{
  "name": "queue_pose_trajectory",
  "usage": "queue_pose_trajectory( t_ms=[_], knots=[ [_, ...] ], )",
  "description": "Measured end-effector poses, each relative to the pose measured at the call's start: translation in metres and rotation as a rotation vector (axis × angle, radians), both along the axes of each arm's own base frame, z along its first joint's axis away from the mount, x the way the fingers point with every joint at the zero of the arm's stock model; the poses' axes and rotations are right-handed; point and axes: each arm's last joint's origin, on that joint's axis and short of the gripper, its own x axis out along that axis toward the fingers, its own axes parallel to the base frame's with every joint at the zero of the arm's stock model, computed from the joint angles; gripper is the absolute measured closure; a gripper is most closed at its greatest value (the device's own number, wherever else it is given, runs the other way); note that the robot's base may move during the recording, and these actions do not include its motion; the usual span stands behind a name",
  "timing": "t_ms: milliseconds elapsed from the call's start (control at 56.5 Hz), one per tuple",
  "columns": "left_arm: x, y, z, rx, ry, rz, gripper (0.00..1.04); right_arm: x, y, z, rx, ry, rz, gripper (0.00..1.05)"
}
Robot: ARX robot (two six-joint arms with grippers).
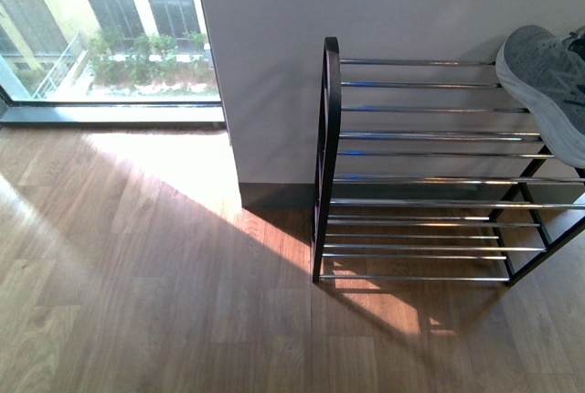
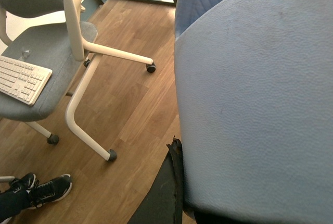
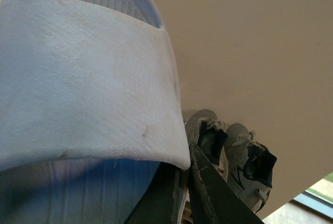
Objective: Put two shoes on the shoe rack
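Closest in, each arm carries a pale blue slide. The left slide (image 2: pixel 255 94) fills the right half of the left wrist view, with only a dark sliver of the left tool (image 2: pixel 169 193) showing under it; the tool seems clamped on the slide, though I cannot tell for sure. The right tool (image 3: pixel 190 182) pinches the edge of the right slide (image 3: pixel 83 78), its dark fingers narrow around it.

Neither slide is on the shoe rack (image 1: pixel 420 174) yet, so placing both remains.

A grey sneaker (image 1: pixel 548 78) already sits on the rack's top tier at its right end; the right wrist view shows the pair (image 3: pixel 229 156) together. The rails left of it look free.

Well away from the rack stand an office chair (image 2: pixel 47 52) holding a keyboard (image 2: pixel 21 78), and someone's black shoe (image 2: pixel 49 190).
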Motion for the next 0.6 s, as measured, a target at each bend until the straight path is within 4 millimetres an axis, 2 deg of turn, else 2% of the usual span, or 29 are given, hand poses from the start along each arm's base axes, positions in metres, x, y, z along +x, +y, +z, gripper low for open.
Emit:
queue_pose_trajectory(
  t_ms=[602],
  knots=[
    [-0.0001, -0.0003, 0.0002, -0.001, -0.001, -0.002, 1.03, -0.0001, -0.0002, 0.0000, 0.000, 0.000, -0.002, 1.03]
  ],
)
